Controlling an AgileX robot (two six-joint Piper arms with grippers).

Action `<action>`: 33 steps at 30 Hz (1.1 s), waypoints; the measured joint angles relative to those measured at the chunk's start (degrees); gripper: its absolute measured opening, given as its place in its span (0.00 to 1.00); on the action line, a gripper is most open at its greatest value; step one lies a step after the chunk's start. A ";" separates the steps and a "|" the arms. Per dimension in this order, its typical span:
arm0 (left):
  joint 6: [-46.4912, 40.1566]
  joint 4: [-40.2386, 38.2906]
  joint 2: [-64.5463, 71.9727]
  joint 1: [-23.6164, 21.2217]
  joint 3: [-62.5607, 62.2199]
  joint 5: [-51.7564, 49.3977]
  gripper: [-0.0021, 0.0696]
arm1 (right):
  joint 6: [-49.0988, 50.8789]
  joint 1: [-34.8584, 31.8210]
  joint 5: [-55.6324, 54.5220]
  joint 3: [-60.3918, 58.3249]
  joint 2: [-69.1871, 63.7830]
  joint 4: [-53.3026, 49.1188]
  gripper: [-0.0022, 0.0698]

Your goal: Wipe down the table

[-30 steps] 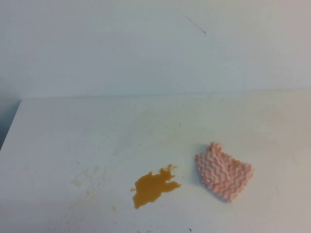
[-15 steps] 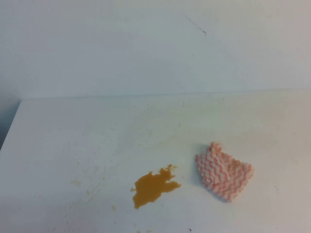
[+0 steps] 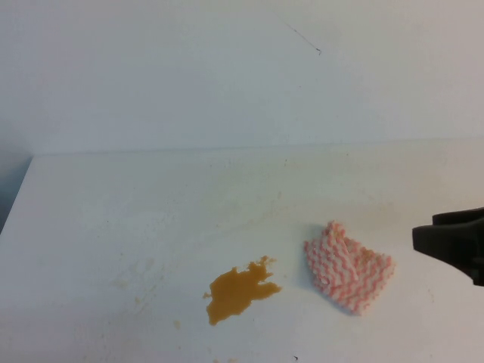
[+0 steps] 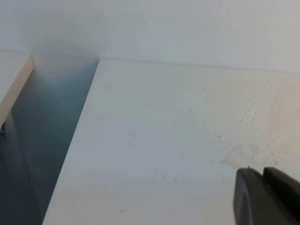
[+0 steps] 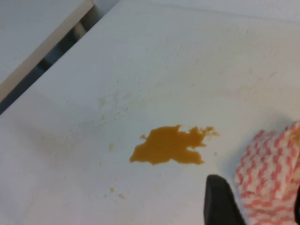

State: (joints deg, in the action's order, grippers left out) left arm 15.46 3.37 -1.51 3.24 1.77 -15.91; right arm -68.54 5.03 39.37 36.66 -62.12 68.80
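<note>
An orange-brown spill (image 3: 238,291) lies on the white table (image 3: 151,212) toward its front. To its right rests a crumpled red-and-white cloth (image 3: 349,266). My right gripper (image 3: 420,236) pokes in from the right edge, just right of the cloth and apart from it. In the right wrist view it (image 5: 257,199) is open, with the cloth (image 5: 272,171) showing between its dark fingers (image 5: 220,204) and the spill (image 5: 171,146) beyond. My left gripper (image 4: 262,172) appears only in the left wrist view, fingers together, over bare table.
Faint dried stains (image 3: 134,276) mark the table left of the spill. The table's left edge (image 4: 77,136) drops into a dark gap (image 4: 42,140) beside a second white surface. A pale wall (image 3: 227,76) rises behind the table.
My right gripper has come into the high view from the right edge, beside the cloth. The cloth and spill have not moved.
</note>
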 joint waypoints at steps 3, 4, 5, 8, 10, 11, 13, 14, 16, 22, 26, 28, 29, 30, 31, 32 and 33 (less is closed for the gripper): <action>0.00 0.00 0.00 0.00 0.00 0.00 0.03 | 1.47 3.07 -1.26 1.51 -3.52 -2.61 0.48; 0.00 0.00 0.00 0.00 0.00 0.00 0.03 | 2.66 4.37 -2.42 2.04 -4.69 -4.10 0.47; 0.00 0.00 0.00 0.00 0.00 0.00 0.03 | 3.94 5.49 -3.60 2.52 -5.57 -5.83 0.46; 0.00 0.00 0.00 0.00 0.00 0.00 0.03 | 9.57 9.92 -8.43 3.88 -8.68 -11.94 0.44; 0.00 0.00 0.00 0.00 0.00 0.00 0.03 | 14.48 13.37 -11.86 4.94 -10.63 -17.30 0.44; 0.00 0.00 0.00 0.00 0.00 0.00 0.03 | 16.67 14.79 -13.48 5.38 -11.40 -19.74 0.44; 0.00 0.00 0.00 0.00 0.00 0.00 0.03 | 23.12 18.23 -15.99 6.64 -13.33 -26.85 0.44; 0.00 0.00 0.00 0.00 0.00 0.00 0.03 | 26.99 19.80 -16.61 7.41 -14.15 -30.15 0.44; 0.00 0.00 0.00 0.00 0.00 0.00 0.03 | 35.99 22.56 -17.11 9.27 -16.30 -39.77 0.44; 0.00 0.00 0.00 0.00 0.00 0.00 0.03 | 70.65 27.60 -8.73 16.75 -22.33 -78.40 0.43; 0.00 0.00 0.00 0.00 0.00 0.00 0.03 | 91.02 29.01 2.00 21.10 -25.53 -98.83 0.42; 0.00 0.00 0.00 0.00 0.00 0.00 0.03 | 94.29 29.01 4.23 22.20 -26.48 -100.78 0.41; 0.00 0.00 0.00 0.00 0.00 0.00 0.03 | 94.85 29.01 4.33 22.55 -26.93 -100.78 0.41; 0.00 0.00 0.00 0.00 0.00 0.00 0.03 | 95.07 29.01 3.98 22.77 -27.32 -100.18 0.41; 0.00 0.00 0.00 0.00 0.00 0.00 0.03 | 94.93 29.01 3.30 22.99 -27.75 -98.94 0.41; 0.00 0.00 0.00 0.00 0.00 0.00 0.03 | 94.45 29.01 2.44 23.13 -28.07 -97.74 0.41; 0.00 0.00 0.00 0.00 0.00 0.00 0.03 | 93.52 29.01 1.53 23.22 -28.68 -96.13 0.41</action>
State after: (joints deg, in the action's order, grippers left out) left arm 15.46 3.37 -1.51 3.24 1.77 -15.91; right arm 24.98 34.05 40.89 59.88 -90.80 -27.33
